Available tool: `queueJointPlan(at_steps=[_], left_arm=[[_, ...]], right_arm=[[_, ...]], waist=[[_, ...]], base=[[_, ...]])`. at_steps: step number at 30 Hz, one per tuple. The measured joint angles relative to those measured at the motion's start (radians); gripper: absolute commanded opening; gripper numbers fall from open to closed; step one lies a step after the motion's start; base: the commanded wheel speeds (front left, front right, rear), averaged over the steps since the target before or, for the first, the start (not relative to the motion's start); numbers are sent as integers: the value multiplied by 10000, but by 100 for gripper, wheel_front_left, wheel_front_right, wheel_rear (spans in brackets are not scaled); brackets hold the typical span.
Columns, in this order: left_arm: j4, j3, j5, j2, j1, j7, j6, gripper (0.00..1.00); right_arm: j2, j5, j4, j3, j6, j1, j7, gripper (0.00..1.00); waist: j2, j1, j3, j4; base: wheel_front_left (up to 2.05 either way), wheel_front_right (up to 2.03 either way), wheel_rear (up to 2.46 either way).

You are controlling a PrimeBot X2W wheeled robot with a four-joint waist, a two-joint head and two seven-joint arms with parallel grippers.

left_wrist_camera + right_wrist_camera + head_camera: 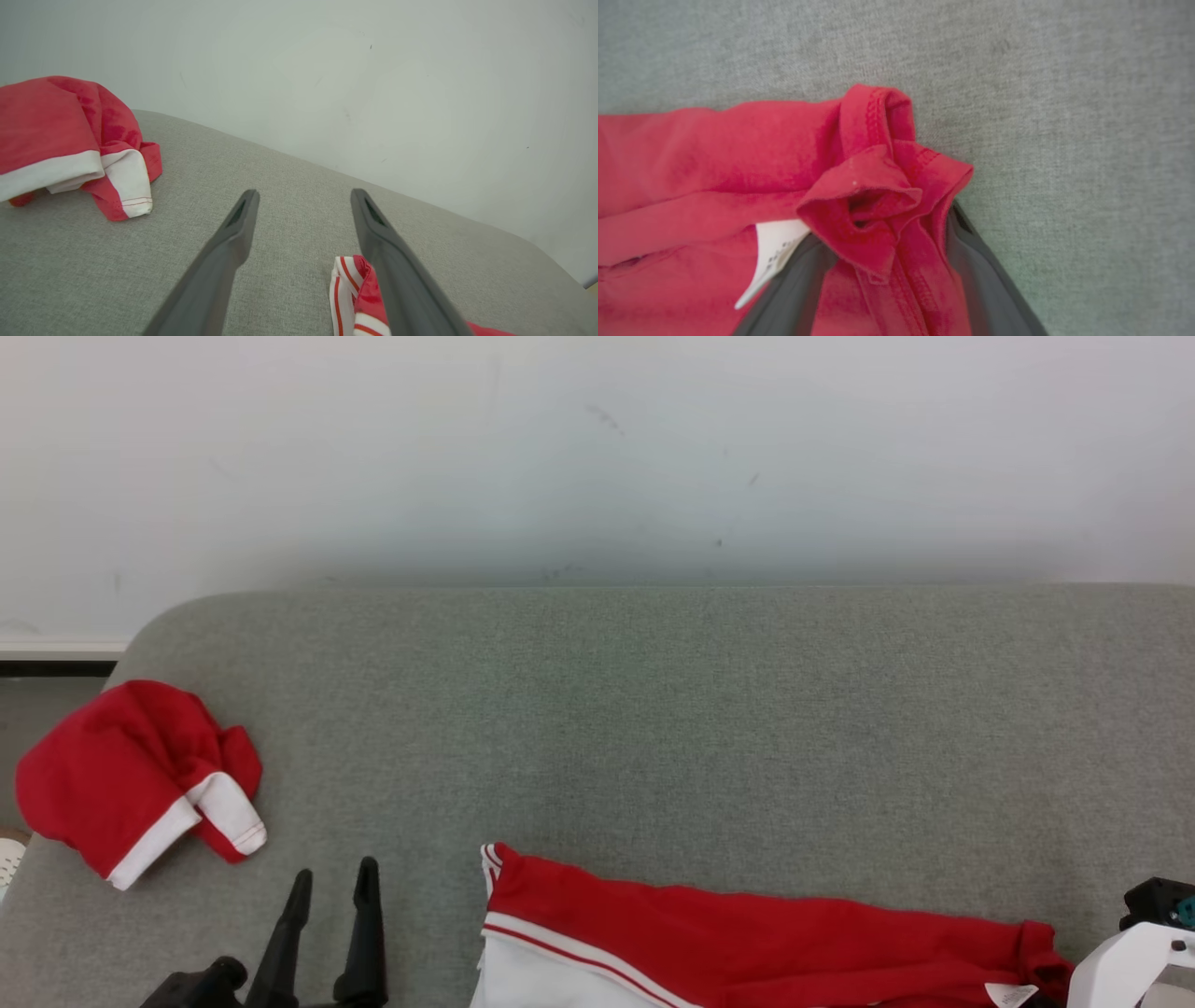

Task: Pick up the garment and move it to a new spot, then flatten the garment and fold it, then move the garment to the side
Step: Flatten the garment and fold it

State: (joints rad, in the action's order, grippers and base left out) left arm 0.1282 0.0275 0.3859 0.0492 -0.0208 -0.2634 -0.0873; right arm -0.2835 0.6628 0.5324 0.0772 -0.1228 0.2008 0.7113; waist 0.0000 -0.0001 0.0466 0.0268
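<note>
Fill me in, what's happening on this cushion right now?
The robot is working on the red-and-white garment stretched along the near edge of the grey cushion. Its right gripper is open astride that garment's bunched red end; the left gripper is open beside the striped end, holding nothing. A second red garment lies crumpled at the far left.

Support: grey woven-fabric surface [653, 709], flat, with a rounded far-left corner. Two items lie directly on it, well apart.
(1) Crumpled red garment [121, 775] with white cuff bands, bunched at the left edge and partly overhanging it.
(2) Red-and-white garment [747, 933], stretched lengthwise along the near edge. Striped white trim at its left end; right end bunched, with a small white label [1010, 995] there.
</note>
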Motion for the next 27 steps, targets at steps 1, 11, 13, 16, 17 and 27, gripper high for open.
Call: queueJointPlan(at_steps=[1, 11, 13, 16, 17, 27], left_arm=[[15, 10, 36, 0, 0, 2, 0, 100], [174, 107, 207, 0, -23, 2, 42, 100], [196, 117, 215, -2, -42, 2, 42, 100], [213, 98, 222, 0, -60, 2, 40, 100], [217, 88, 222, 0, -68, 2, 40, 100], [357, 52, 222, 0, -90, 2, -36, 100]], right_arm=[[2, -65, -71, -50, 0, 0, 138, 79], [671, -594, -1016, -616, -44, -189, 711, 0], [711, -696, -1143, -790, -50, -248, 754, 0], [732, -825, -1346, -1068, -63, -337, 771, 0], [731, -878, -1419, -1160, -63, -368, 796, 0], [397, -1220, -2042, -2222, -79, -607, 1160, 0]], waist=[[0, 0, -16, 15], [0, 1, -239, 132], [1, 2, -258, 133], [0, 2, -272, 111], [0, 1, -274, 96], [1, 1, -311, -208]], base=[[0, 0, 0], [0, 0, 0], [0, 0, 0], [0, 0, 0], [0, 0, 0], [0, 0, 0]])
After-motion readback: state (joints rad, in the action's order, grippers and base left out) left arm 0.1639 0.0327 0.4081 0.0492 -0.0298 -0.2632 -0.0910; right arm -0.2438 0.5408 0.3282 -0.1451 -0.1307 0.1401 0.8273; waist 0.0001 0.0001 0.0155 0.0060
